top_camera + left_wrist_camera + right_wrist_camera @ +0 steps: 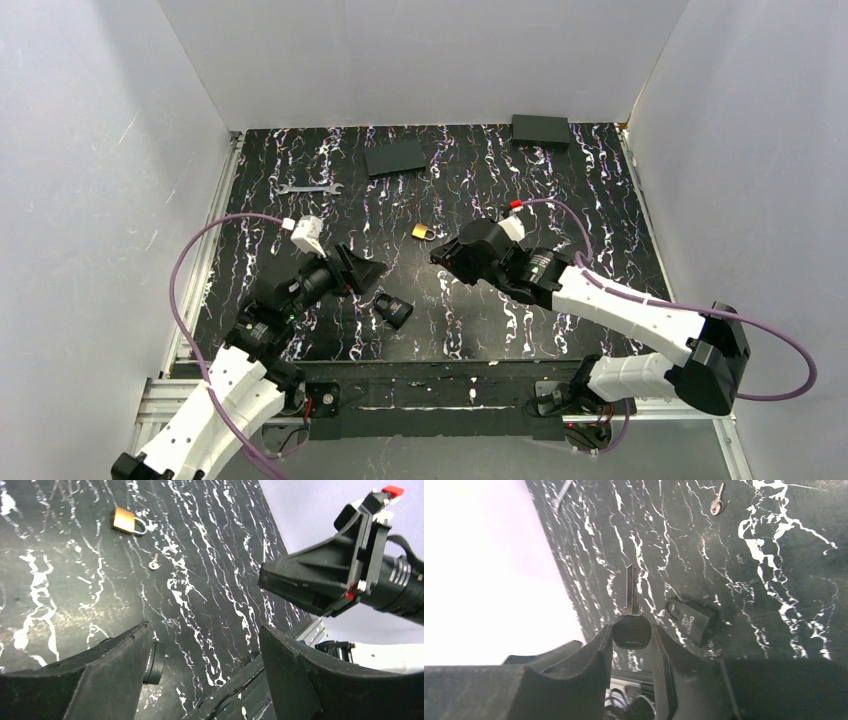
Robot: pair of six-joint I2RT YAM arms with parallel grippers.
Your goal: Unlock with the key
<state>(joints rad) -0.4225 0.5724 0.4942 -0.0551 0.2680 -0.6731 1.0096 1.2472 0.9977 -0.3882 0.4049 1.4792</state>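
Note:
My right gripper (632, 630) is shut on the key (631, 592). Its rounded black head sits between the fingertips and its silvery blade points away from the wrist. In the top view this gripper (438, 252) hovers mid-table, just right of a brass padlock (423, 232). A black padlock (393, 311) lies near the front edge. In the right wrist view it (691, 621) lies on the table just right of the key. My left gripper (368, 270) is open and empty, above and left of the black padlock. Its fingers (120, 650) are spread wide.
A second small silvery key (154, 564) lies loose below the brass padlock (127, 521); it also shows in the right wrist view (716, 505). A flat wrench (308, 187) lies at the back left. Two black boxes (395, 157) (540, 130) sit at the back.

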